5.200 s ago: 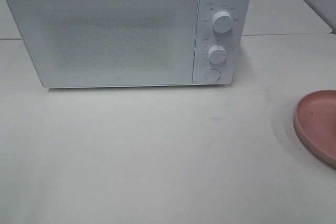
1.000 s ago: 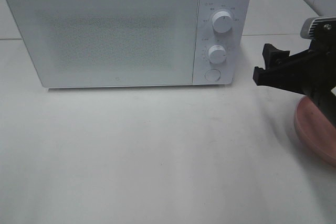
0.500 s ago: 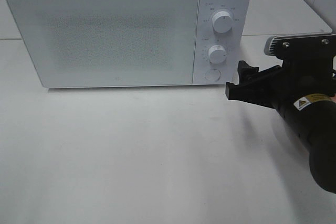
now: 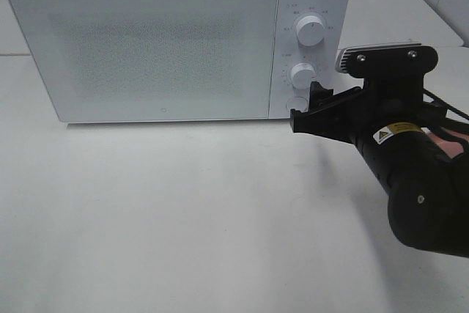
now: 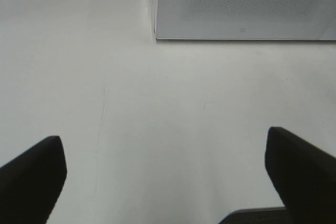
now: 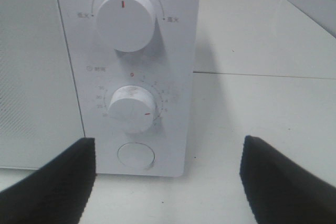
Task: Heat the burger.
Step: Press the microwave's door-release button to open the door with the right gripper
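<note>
Right gripper (image 4: 306, 106): I see its jaws apart with nothing between them, the tips just in front of the microwave's control panel.
Right fingers (image 6: 52, 182): black, and in my right wrist view they stand either side of the panel's lower end.
Round button (image 6: 136, 156): lowest on the panel and straight ahead of the right gripper; I cannot tell whether a tip touches it.
Lower knob (image 4: 302, 75): just above the button.
Upper knob (image 4: 311, 31): at the top of the panel, red mark pointing up.
Microwave (image 4: 146, 42): white, door shut, at the back of the table (image 4: 183, 210).
Left gripper (image 5: 165, 177): jaws wide apart and holding nothing, low over the table, facing the microwave's front.
Burger: none of my views shows it; I cannot tell where it is.
</note>
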Available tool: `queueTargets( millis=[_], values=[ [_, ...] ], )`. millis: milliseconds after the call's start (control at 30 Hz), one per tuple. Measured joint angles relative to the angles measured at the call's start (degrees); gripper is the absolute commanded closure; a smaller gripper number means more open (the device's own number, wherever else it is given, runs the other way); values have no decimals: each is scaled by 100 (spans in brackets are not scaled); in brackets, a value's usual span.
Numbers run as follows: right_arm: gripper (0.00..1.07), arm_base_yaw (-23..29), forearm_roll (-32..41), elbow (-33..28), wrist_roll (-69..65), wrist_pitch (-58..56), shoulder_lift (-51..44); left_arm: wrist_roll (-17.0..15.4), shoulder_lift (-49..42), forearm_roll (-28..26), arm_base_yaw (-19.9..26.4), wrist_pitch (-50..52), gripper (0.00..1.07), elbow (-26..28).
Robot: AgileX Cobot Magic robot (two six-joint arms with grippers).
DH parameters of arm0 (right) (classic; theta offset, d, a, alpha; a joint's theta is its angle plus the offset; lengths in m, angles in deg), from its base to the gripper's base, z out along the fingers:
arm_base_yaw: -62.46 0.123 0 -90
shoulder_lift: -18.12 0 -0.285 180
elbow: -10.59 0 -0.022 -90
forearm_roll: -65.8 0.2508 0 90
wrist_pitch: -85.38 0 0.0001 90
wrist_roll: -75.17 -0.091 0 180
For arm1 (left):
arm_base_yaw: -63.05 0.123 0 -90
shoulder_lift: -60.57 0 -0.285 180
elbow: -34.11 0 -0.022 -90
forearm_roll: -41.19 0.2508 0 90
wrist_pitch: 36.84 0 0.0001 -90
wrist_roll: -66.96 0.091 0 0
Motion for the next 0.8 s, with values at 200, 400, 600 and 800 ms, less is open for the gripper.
queueTargets(
  millis=[200, 400, 600, 800],
  values=[
    [33, 229, 97, 40, 0, 0, 229, 0, 0, 0, 0, 0, 9, 0],
    [33, 229, 143, 40, 0, 6, 246, 0, 0, 0, 0, 0, 9, 0],
    [33, 229, 143, 40, -57, 6, 246, 0, 0, 0, 0, 0, 9, 0],
    [35, 229, 143, 40, -1146, 6, 246, 0, 0, 0, 0, 0, 9, 0]
  ],
)
